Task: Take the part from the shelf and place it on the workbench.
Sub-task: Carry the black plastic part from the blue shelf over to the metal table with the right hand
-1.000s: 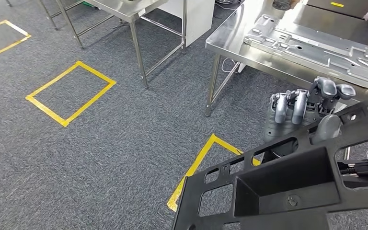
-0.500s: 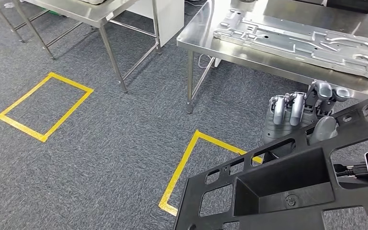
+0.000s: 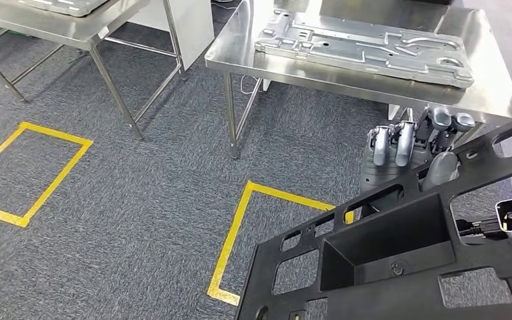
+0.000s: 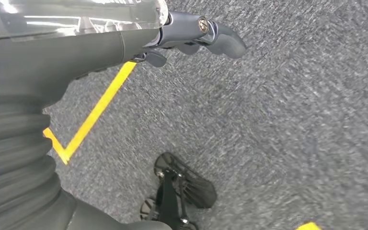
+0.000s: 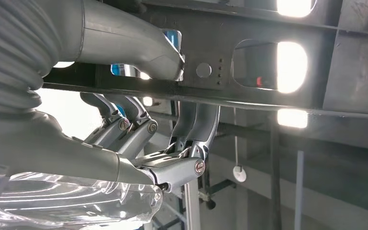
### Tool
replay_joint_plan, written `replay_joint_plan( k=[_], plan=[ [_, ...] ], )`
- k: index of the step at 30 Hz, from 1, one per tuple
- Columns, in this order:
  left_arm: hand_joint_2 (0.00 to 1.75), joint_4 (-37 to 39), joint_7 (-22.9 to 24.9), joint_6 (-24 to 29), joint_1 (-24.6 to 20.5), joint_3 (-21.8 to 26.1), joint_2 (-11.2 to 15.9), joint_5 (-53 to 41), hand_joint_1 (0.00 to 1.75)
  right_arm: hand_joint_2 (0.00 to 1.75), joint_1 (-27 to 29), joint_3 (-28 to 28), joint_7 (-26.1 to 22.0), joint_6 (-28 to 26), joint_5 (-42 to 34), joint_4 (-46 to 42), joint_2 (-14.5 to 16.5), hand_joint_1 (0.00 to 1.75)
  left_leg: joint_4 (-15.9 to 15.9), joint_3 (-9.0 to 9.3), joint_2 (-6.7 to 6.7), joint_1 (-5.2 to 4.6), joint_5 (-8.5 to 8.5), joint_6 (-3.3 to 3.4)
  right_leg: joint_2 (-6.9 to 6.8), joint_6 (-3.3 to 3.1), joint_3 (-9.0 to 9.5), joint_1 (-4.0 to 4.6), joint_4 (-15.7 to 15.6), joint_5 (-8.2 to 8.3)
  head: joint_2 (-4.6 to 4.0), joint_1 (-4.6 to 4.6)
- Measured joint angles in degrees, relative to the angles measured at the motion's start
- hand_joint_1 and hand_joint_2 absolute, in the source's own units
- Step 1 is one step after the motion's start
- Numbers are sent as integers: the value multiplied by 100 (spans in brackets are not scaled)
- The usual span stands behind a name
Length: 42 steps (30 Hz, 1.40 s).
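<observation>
Grey carpet (image 3: 140, 200) marked with yellow tape squares (image 3: 230, 233) spreads beneath the robot. Its right hand (image 3: 410, 157) grips the black plastic part (image 3: 400, 267), fingers (image 3: 400, 143) on the far side of the part's upper bar and thumb pressed against the near side; the right wrist view shows the same clamp on the bar. Just beyond that hand stands a steel surface (image 3: 347, 70) carrying a flat silver metal plate (image 3: 367, 47). The left hand (image 4: 191, 36) hangs over the carpet holding nothing, its fingers loosely extended. Farther off to the left of the right hand stands a second steel surface (image 3: 73, 30).
</observation>
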Motion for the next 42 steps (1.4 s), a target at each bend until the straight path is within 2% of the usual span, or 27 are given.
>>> replay_joint_plan(
  k=[2, 4, 5, 6, 7, 8, 10, 12, 13, 15, 17, 19, 20, 21, 22, 23, 25, 27, 30, 32, 33, 35, 37, 38, 39, 40, 42],
  plan=[
    [175, -1, -4, -12, -12, 0, -17, 8, 0, 175, -22, 1, -1, 1, -3, 7, -1, 175, -44, 16, 116, 20, 32, 78, -196, 53, -116, 13, 240, -160, 0, 34],
    [175, -2, -10, -24, -1, 2, -24, 19, 0, 175, -43, 2, -2, 3, -4, 23, -1, 175, -57, 17, 241, 10, 35, 118, -487, 92, -451, 11, 938, -523, 0, 77],
    [175, -2, -12, -31, 10, 7, -25, 28, 0, 175, -46, 2, -3, 3, -5, 37, -1, 175, -56, 15, 310, 2, 30, 126, -556, 110, -645, 2, 1333, -679, 0, 83],
    [175, -2, -13, -38, 17, 13, -27, 35, 0, 175, -46, 2, -3, 4, -7, 50, -1, 175, -55, 15, 379, -3, 25, 128, -586, 121, -775, -5, 1592, -744, 0, 83],
    [175, -2, -12, -45, 18, 19, -28, 44, 0, 175, -46, 2, -3, 4, -7, 62, -1, 175, -53, 19, 444, -6, 18, 127, -604, 124, -800, -12, 1646, -703, 0, 84],
    [175, -2, -12, -54, 14, 24, -32, 51, 0, 175, -48, 2, -3, 4, -7, 69, -1, 175, -52, 28, 500, -8, 10, 120, -629, 118, -699, -16, 1452, -561, 0, 83],
    [175, -2, -10, -71, 2, 28, -40, 64, 0, 175, -65, 2, -2, 7, -7, 74, -1, 175, -49, 58, 591, -19, -15, 89, -812, 73, -269, 3, 635, -208, 0, 84],
    [175, -2, -12, -86, -2, 34, -49, 76, 0, 175, -97, 3, 1, 13, -9, 77, -1, 175, -37, 81, 672, -47, -47, 35, -973, 3, 14, 50, 66, -42, 0, 80],
    [175, -2, -12, -91, -3, 37, -51, 83, 0, 175, -109, 4, 2, 15, -12, 79, -1, 175, -34, 87, 717, -60, -60, 5, -989, -27, 42, 74, -15, -44, 0, 77],
    [175, -2, -13, -102, -13, 41, -53, 92, 0, 175, -123, 4, 7, 18, -22, 81, -1, 175, -34, 103, 784, -58, -84, -60, -864, -83, 28, 69, -27, -25, 0, 78],
    [175, -2, -14, -122, -23, 45, -59, 98, 0, 175, -148, 7, 27, 19, -31, 82, 3, 175, 145, 51, 630, -36, -233, -118, -760, -151, 48, 36, -71, 3, 0, 61],
    [175, -2, -2, -140, -10, 56, -67, 99, 0, 175, -173, 22, 49, 19, -38, 91, 13, 175, 785, -230, 379, -17, -590, -153, -658, -196, 60, 20, -91, 18, 0, 32],
    [175, -2, 11, -140, 3, 63, -69, 96, 0, 175, -178, 32, 52, 17, -42, 100, 19, 175, 1190, -429, 320, -13, -762, -166, -597, -206, 56, 23, -87, 19, 0, 23],
    [175, -2, 37, -132, 18, 69, -68, 88, 0, 175, -179, 42, 56, 13, -43, 113, 22, 175, 1509, -597, 293, -12, -858, -176, -535, -209, 53, 25, -82, 20, 0, 19],
    [175, -2, 68, -125, 30, 73, -68, 77, 0, 175, -181, 51, 58, 6, -44, 126, 24, 175, 1640, -683, 284, -11, -839, -180, -477, -210, 52, 27, -74, 18, 0, 18],
    [175, -2, 98, -121, 37, 74, -68, 66, 0, 175, -185, 61, 60, -6, -43, 139, 26, 175, 1546, -667, 282, -10, -704, -177, -426, -208, 56, 28, -64, 13, 0, 15],
    [175, -2, 144, -147, 36, 73, -57, 56, 0, 175, -197, 82, 55, -43, -24, 158, 28, 175, 816, -377, 249, -6, -254, -145, -347, -190, 72, 26, -41, -8, 0, 10],
    [175, -2, 175, -190, 23, 72, -37, 55, 0, 175, -209, 91, 42, -79, 15, 170, 28, 175, 173, -112, 182, -18, -3, -84, -294, -141, 65, 42, -11, -27, 0, 11],
    [175, -2, 198, -211, 16, 72, -22, 30, 0, 175, -210, 92, 19, -97, 77, 174, 27, 175, 29, -66, 155, -40, 12, 28, -270, -38, 36, 37, -8, -31, 0, 12],
    [175, -2, 190, -219, 15, 72, -19, 13, 0, 175, -213, 92, -5, -101, 105, 172, 27, 175, -10, -43, 181, -27, 33, 108, -368, 30, -20, 27, 130, -127, 0, 21],
    [175, -2, 187, -226, 17, 72, -19, 7, 0, 175, -216, 92, -18, -102, 113, 171, 27, 175, -27, -33, 197, -17, 39, 141, -443, 63, -124, 21, 355, -256, 0, 27],
    [175, -2, 182, -238, 27, 72, -17, -8, 0, 175, -213, 92, -42, -108, 136, 174, 26, 175, -28, -29, 232, -22, 23, 175, -560, 117, -515, 1, 1119, -607, 0, 43],
    [175, -2, 178, -241, 35, 72, -14, -24, 0, 175, -203, 92, -61, -115, 167, 178, 25, 175, -26, -13, 267, -27, -8, 176, -584, 150, -836, -20, 1673, -733, 0, 43],
    [175, -2, 173, -241, 36, 72, -12, -32, 0, 175, -201, 92, -65, -118, 181, 179, 25, 175, -25, 10, 280, -27, -29, 168, -592, 152, -836, -27, 1633, -626, 0, 43],
    [175, -2, 167, -241, 35, 71, -10, -41, 0, 175, -202, 92, -70, -122, 195, 179, 25, 175, -25, 45, 289, -28, -57, 157, -605, 143, -716, -29, 1363, -428, 0, 43],
    [175, -2, 156, -241, 34, 69, -8, -50, 0, 175, -206, 92, -75, -127, 205, 179, 25, 175, -26, 87, 296, -28, -87, 139, -634, 121, -510, -24, 933, -198, 0, 44],
    [175, -2, 133, -240, 28, 67, -2, -61, 0, 175, -215, 92, -85, -140, 215, 178, 25, 175, -20, 150, 306, -45, -152, 84, -697, 54, -159, 14, 223, 32, 0, 42]
  ],
)
